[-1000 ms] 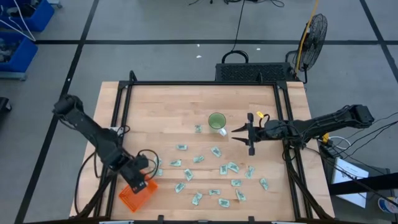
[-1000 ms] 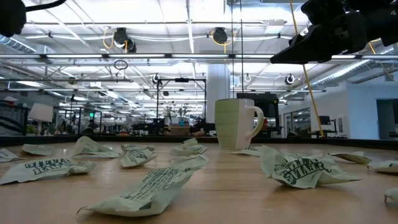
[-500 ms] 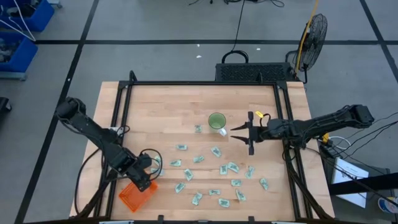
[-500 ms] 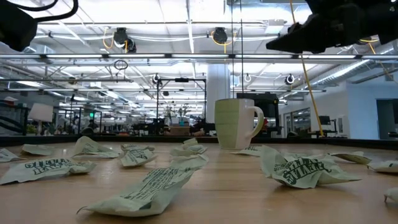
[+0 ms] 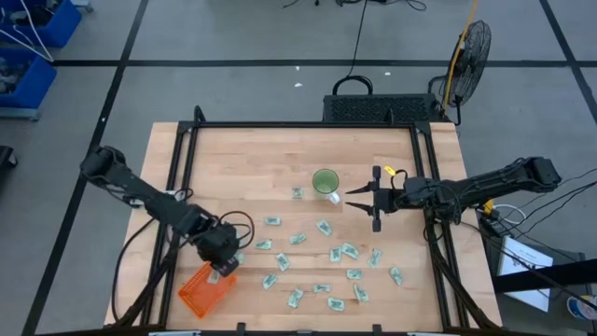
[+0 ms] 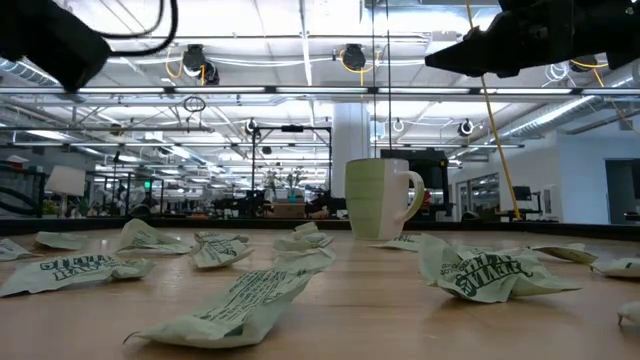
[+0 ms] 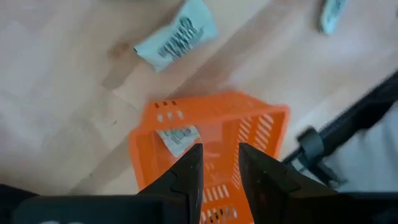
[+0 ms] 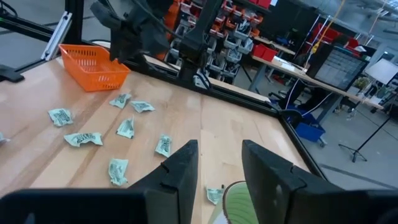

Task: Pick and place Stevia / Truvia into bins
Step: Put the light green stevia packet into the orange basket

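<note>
Several white-and-green Stevia sachets (image 5: 325, 227) lie flat and scattered over the wooden table's middle and near right. The orange basket (image 5: 203, 291) stands on the table at the near left, with one sachet (image 7: 177, 138) lying flat on its floor. My left gripper (image 7: 221, 168) hovers open above the basket's far right part (image 5: 224, 259), nothing between its fingers. Another sachet (image 7: 177, 37) lies on the wood just beyond the basket. My right gripper (image 5: 353, 200) hangs open in the air beside the green cup (image 5: 325, 180), pointing toward the table's left.
The green cup (image 6: 378, 198) stands upright at the table's middle, far of the sachets. Black frame rails (image 5: 177, 177) run along the left, right and far table edges. Bare wood lies on the far left part of the table.
My left gripper has gone from over the basket toward the table's right and a little toward the far edge, and its arm has swung further over the table. The basket has stayed where it was.
</note>
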Robot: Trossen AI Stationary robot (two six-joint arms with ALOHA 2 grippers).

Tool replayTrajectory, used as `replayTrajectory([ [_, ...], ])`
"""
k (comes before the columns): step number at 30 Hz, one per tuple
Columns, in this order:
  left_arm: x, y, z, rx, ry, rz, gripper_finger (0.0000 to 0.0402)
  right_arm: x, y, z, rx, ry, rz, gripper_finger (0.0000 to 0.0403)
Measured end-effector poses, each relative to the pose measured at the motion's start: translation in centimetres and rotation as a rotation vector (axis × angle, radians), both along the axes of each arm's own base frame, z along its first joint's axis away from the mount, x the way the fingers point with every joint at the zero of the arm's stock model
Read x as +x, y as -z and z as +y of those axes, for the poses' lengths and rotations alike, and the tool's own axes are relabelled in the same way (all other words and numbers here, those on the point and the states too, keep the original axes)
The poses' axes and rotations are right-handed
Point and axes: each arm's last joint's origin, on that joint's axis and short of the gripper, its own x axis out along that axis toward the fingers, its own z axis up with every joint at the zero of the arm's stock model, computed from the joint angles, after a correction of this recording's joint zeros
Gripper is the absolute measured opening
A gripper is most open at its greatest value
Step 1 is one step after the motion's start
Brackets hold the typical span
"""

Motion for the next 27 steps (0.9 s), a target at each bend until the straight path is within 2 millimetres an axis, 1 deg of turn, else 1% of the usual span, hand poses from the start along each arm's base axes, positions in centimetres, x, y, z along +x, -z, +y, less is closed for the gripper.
replayTrajectory([
  [2, 0.3, 0.0, 0.5, 0.008, 0.005, -0.02, 0.0108, 0.0, 0.0, 0.0, -0.001, 0.0, 0.0, 0.0118],
  [6, 0.9, 0.0, 1.5, 0.065, 0.072, -0.093, 0.0108, 0.0, 0.0, 0.0, -0.034, -0.005, 0.002, 0.0118],
  [8, 1.1, 0.0, 2.0, 0.109, 0.127, -0.136, 0.0108, 0.0, 0.0, 0.0, -0.044, -0.005, 0.003, 0.0118],
  [12, 1.3, 0.1, 2.4, 0.189, 0.295, -0.217, 0.0108, 0.0, 0.0, 0.0, -0.046, -0.005, 0.003, 0.0118],
  [14, 1.2, 0.4, 2.5, 0.244, 0.337, -0.232, 0.0108, 0.0, 0.0, 0.0, -0.052, -0.006, 0.003, 0.0118],
  [16, 1.1, 0.7, 2.6, 0.288, 0.343, -0.233, 0.0108, 0.0, 0.0, 0.0, -0.052, -0.005, 0.004, 0.0118],
  [19, 0.7, 1.5, 2.7, 0.287, 0.316, -0.207, 0.0108, 0.0, 0.0, 0.0, -0.049, -0.004, 0.004, 0.0118],
  [22, 0.3, 2.7, 2.7, 0.276, 0.27, -0.185, 0.0108, 0.0, 0.0, 0.0, -0.048, -0.004, 0.004, 0.0118],
  [27, -0.2, 4.3, 1.8, 0.244, 0.28, -0.257, 0.0108, 0.0, 0.0, 0.0, -0.054, -0.004, 0.005, 0.0118],
])
